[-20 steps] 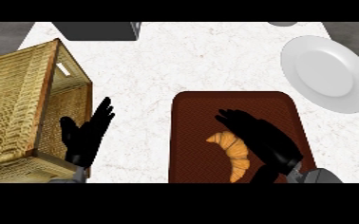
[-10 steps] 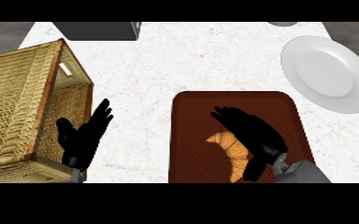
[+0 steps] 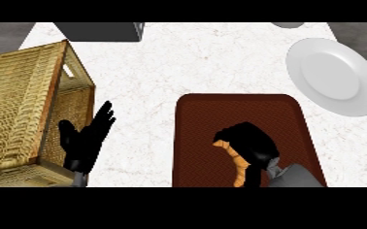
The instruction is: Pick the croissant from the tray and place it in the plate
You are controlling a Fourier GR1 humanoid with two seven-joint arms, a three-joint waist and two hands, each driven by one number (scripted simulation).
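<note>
The left hand (image 3: 82, 143) and right hand (image 3: 251, 143) are plain black with slender fingers (image 3: 102, 119). Grey forearms (image 3: 297, 177) join them.
</note>
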